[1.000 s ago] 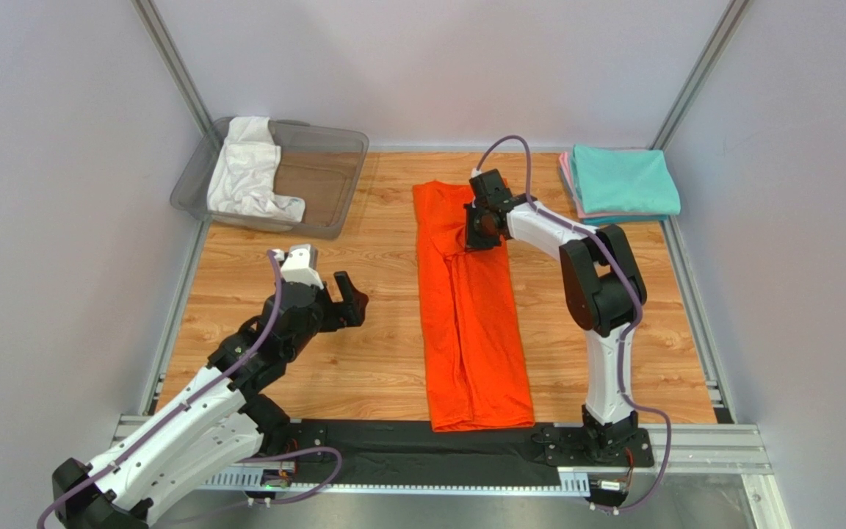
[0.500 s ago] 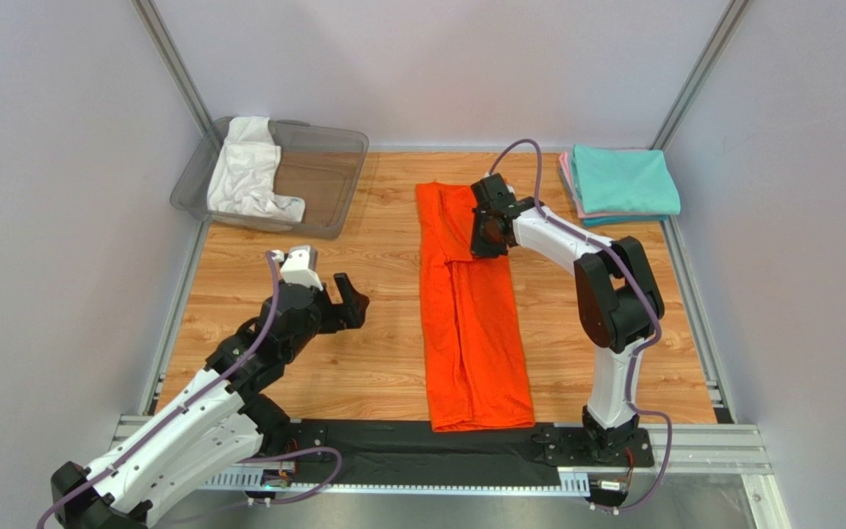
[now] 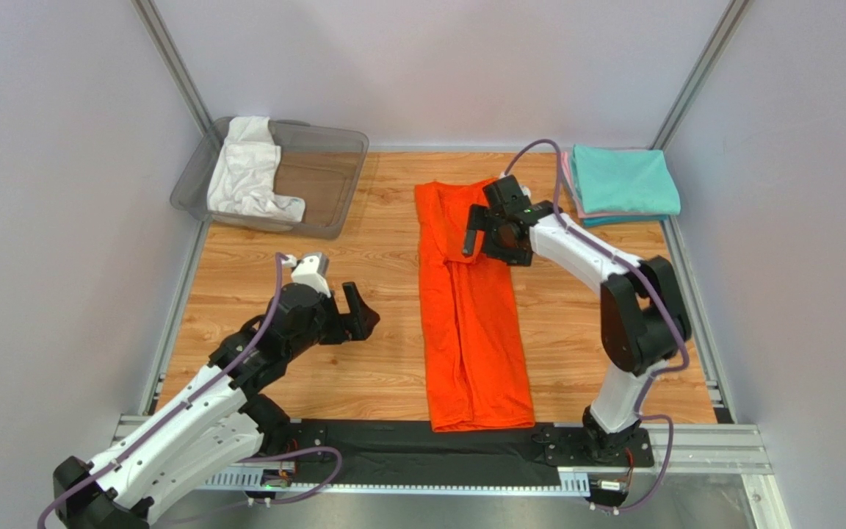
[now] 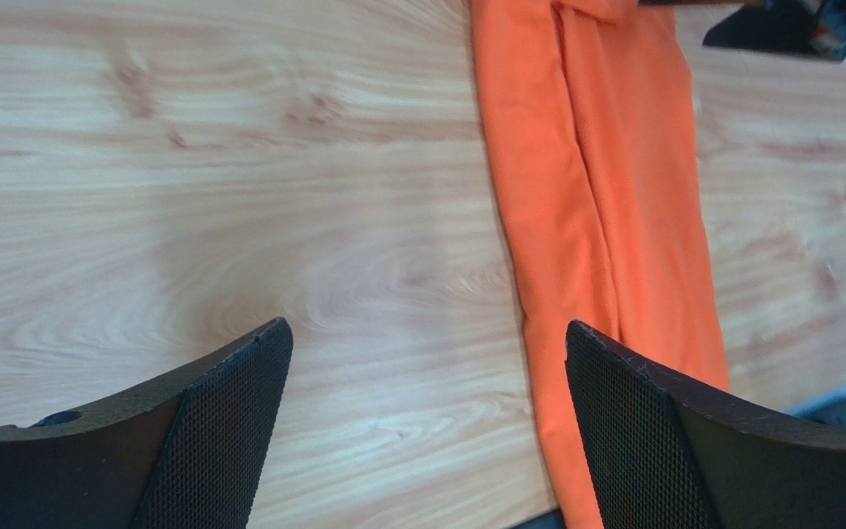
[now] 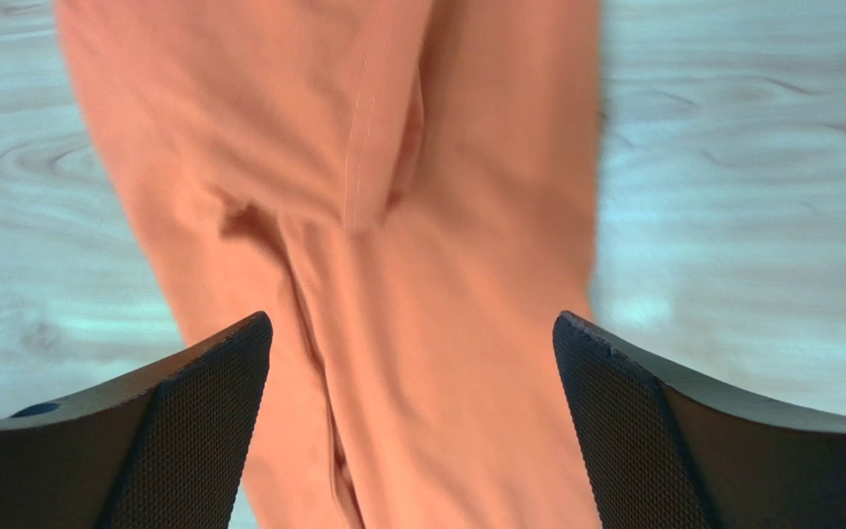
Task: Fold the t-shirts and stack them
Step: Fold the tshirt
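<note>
The right claw (image 5: 411, 325) is wide open and holds nothing. It hangs just over the far end of the orange shirt (image 3: 472, 331), toward 12 o'clock on the surface (image 3: 262, 276). The shirt lies flat in a long strip from 12 to 6 o'clock, down the middle, with its sides folded in. The left claw (image 4: 427, 331) is wide open too, and empty. It is over bare wood at 8 o'clock, beside the shirt and not touching it. At 2 o'clock a folded teal shirt (image 3: 624, 179) sits on a folded pink shirt (image 3: 563, 176). At 10 o'clock a white shirt (image 3: 245, 165) lies bunched in the left end of a bin (image 3: 328, 182).
</note>
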Controlling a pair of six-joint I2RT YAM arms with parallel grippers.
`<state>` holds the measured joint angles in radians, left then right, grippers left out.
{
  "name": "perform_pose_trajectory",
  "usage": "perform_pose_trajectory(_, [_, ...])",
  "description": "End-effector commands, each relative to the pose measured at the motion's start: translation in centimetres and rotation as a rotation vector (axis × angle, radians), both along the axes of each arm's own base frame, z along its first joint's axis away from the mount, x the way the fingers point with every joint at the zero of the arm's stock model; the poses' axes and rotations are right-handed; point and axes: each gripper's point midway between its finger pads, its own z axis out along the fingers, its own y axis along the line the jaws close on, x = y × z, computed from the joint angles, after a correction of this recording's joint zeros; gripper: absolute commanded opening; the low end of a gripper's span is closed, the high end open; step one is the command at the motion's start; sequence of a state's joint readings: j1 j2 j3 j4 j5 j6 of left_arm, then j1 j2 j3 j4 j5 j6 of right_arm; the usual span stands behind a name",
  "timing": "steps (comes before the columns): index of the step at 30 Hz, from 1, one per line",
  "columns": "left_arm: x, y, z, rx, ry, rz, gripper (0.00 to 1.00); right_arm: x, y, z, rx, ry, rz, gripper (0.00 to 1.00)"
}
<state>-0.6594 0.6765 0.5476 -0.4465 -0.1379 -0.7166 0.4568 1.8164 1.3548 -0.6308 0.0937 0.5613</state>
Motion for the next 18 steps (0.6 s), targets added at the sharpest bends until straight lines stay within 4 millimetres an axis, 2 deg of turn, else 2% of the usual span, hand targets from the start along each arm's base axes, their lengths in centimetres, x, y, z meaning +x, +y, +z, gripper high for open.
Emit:
perform_pose_trajectory(1, [-2.1,-3.8,0.5,-0.134,0.106,-0.174,1.0,-1.6,-2.3,5.0,-0.002,-0.134,-0.058,1.0])
perform_pose_trajectory(3, [-3.2,-5.5,-0.1,-0.177,0.136,-0.248,1.0,-3.1,-3.4,5.7,0.0,-0.16,-0.079,1.0])
perform_pose_trajectory(5, [-4.8,-7.2,-0.9,-0.187,0.176,-0.307,1.0,-5.9,-4.8,5.7,0.01,-0.17,-0.085,1.0])
perform_pose_trajectory(6, [-5.1,-7.5,-1.4,-0.17,0.183,-0.312,1.0,-6.9,-5.3,7.0,0.038,-0.21,-0.088,1.0])
perform_pose_trajectory(7, [-6.6,-8.5,-1.7,-0.164,0.203,-0.358,1.0,-8.9,-5.8,5.0,0.038,-0.166,-0.08,1.0])
perform_pose_trajectory(8, [-7.0,-8.8,-2.0,-0.154,0.205,-0.362,1.0,-9.9,-5.9,4.6,0.054,-0.16,-0.072,1.0])
perform_pose_trajectory(9, [-8.4,-9.4,-2.6,-0.138,0.231,-0.404,1.0,-10.8,-6.0,6.1,0.099,-0.21,-0.064,1.0])
perform_pose_trajectory(11, [-9.5,-9.9,-3.5,-0.134,0.265,-0.413,1.0,-13.1,-6.6,4.6,0.115,-0.185,-0.062,1.0])
perform_pose_trajectory(13, [-11.0,-10.7,-4.3,-0.123,0.291,-0.443,1.0,-15.0,-7.2,4.8,0.151,-0.195,-0.08,1.0])
perform_pose_trajectory(14, [-11.4,-11.2,-4.4,-0.131,0.287,-0.455,1.0,-16.2,-7.5,3.5,0.154,-0.167,-0.075,1.0])
perform_pose_trajectory(16, [-12.9,-12.2,-5.3,-0.111,0.302,-0.487,1.0,-17.8,-7.2,3.3,0.203,-0.146,-0.062,1.0])
perform_pose_trajectory(17, [-13.2,-12.7,-5.4,-0.112,0.301,-0.497,0.99,-18.6,-7.4,2.4,0.204,-0.117,-0.065,1.0])
perform_pose_trajectory(18, [-14.2,-13.0,-6.4,-0.081,0.326,-0.52,0.97,-19.2,-7.5,2.2,0.203,-0.105,-0.062,1.0])
